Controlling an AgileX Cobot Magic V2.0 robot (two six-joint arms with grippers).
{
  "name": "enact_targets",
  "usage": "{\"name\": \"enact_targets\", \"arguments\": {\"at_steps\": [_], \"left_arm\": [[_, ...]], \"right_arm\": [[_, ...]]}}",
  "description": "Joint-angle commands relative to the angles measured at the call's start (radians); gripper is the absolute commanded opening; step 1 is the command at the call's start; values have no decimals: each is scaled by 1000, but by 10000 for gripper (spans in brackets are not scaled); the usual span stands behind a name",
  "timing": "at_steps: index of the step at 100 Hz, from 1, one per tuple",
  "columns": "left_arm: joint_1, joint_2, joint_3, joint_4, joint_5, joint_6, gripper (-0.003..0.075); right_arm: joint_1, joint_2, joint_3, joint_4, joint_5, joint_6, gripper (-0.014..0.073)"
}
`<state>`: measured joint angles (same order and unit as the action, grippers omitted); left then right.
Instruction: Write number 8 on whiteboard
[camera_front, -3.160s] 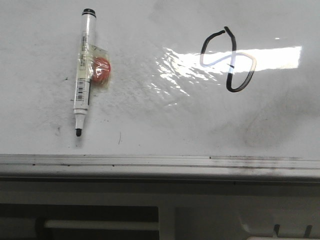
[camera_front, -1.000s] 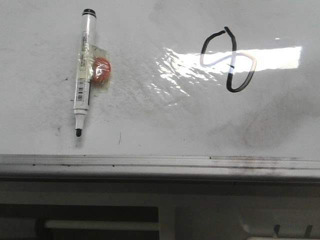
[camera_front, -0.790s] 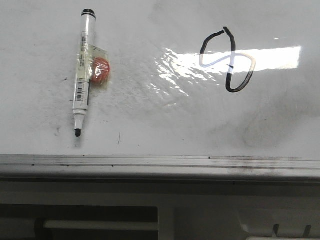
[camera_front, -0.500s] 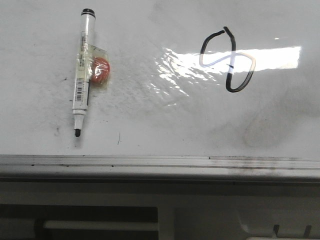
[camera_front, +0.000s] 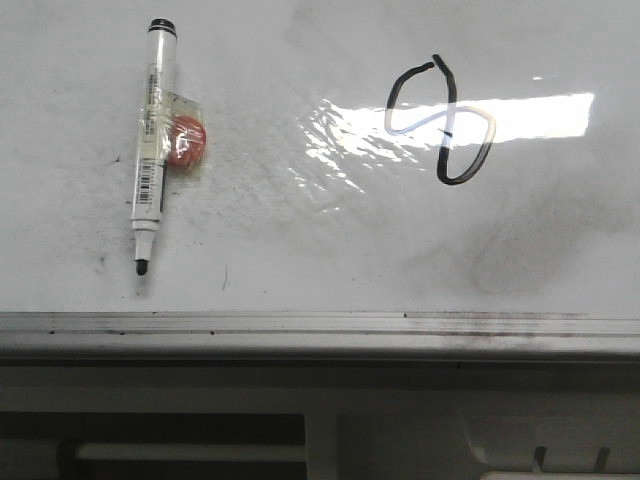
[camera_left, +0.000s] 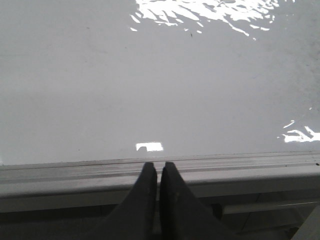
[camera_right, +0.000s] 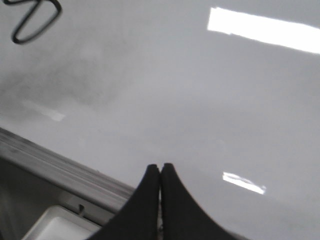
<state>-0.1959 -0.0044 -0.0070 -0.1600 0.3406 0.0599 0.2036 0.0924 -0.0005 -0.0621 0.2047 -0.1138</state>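
Note:
The number 8 (camera_front: 441, 120) is a small, tilted black two-loop figure on the whiteboard (camera_front: 300, 230), right of the middle; its upper loop is not quite closed. Part of it shows in the right wrist view (camera_right: 31, 19). A white marker (camera_front: 149, 140) with a black tip lies uncapped at the left, with an orange ball (camera_front: 186, 143) taped to it. My left gripper (camera_left: 157, 166) is shut and empty over the board's silver rail (camera_left: 75, 172). My right gripper (camera_right: 160, 166) is shut and empty above the bare board (camera_right: 200, 100). Neither gripper shows in the front view.
The silver rail (camera_front: 300, 325) runs along the board's near edge, with a pale shelf and slots (camera_front: 190, 450) below it. Grey smudges (camera_front: 500, 255) and small black specks mark the board. A white tray corner (camera_right: 55, 225) shows below the rail.
The whole front view has shifted slightly: marker, 8 and rail now sit a little further left. Nothing on the board has moved relative to the rest.

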Motion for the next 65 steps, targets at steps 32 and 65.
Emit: {"name": "enact_targets", "arguments": {"at_steps": [32,65], "left_arm": [[3,-27,39,-13,-36,-9,-20],[3,-27,39,-13,-36,-9,-20]], "right_arm": [[-192,-124,24,-93,92,26,-63],[-192,-124,24,-93,90,26,-63]]}}
